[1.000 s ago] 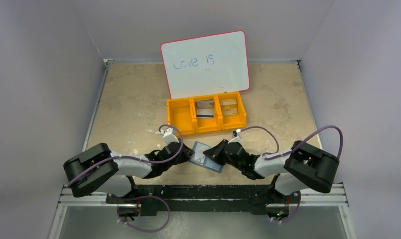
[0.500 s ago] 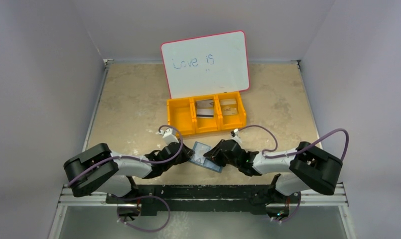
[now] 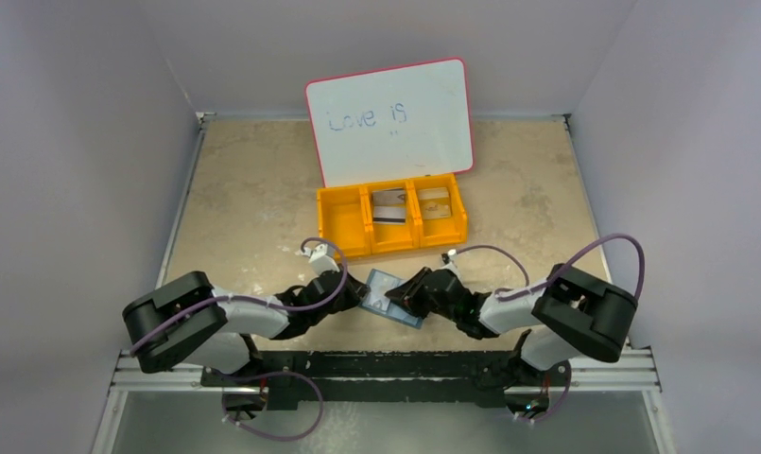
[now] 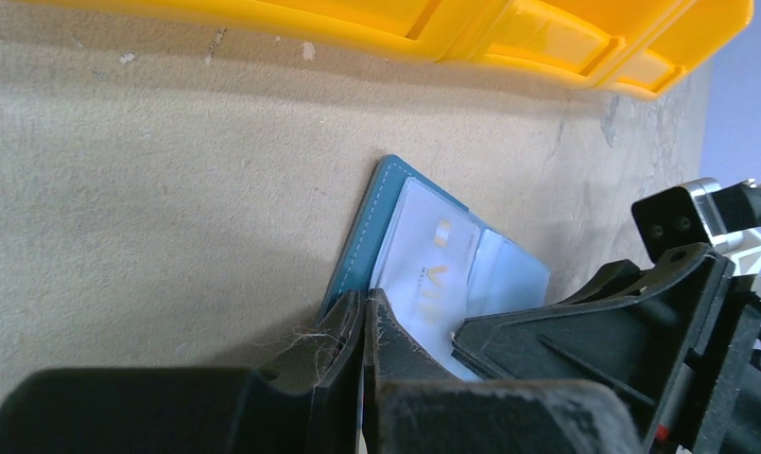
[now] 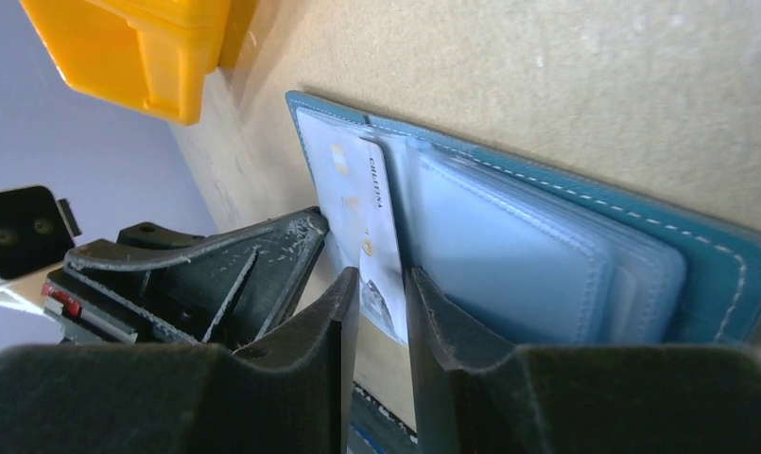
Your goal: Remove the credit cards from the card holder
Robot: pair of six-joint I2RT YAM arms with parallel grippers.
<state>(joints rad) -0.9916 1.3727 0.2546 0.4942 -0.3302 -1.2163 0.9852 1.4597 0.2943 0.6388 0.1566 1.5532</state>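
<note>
Credit card's point(image 5: 371, 218) long axis points at your right gripper point(image 5: 383, 276), end inside narrow gap; left gripper point(image 4: 365, 301) closed against card holder point(image 5: 537, 255).

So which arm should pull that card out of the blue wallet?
Right. The right gripper stands open with a finger on each side of the card poking out of the card holder. The left gripper is shut at the holder's edge.

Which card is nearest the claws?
The pale card in the teal wallet, between the right claw's fingers; the other cards lie in the orange bin.
</note>
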